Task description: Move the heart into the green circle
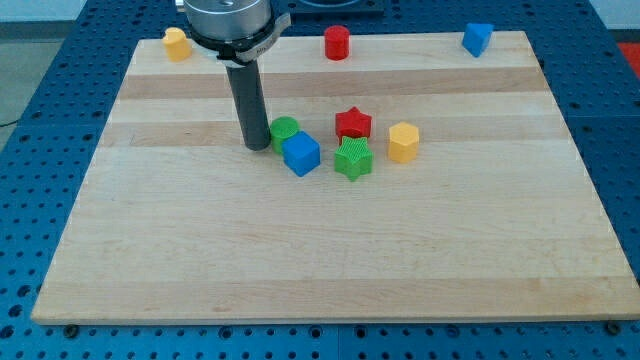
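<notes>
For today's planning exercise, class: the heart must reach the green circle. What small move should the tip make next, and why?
Probably slide my tip toward the view's top left, aiming behind the yellow heart. My tip sits just left of the green circle, far from the heart, which lies at the view's top left.

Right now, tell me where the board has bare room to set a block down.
Free: the whole strip below the blue cube and green star, and the view's right past the yellow hexagon. Crowded: the centre, where my tip stands beside the green circle and red star.
</notes>
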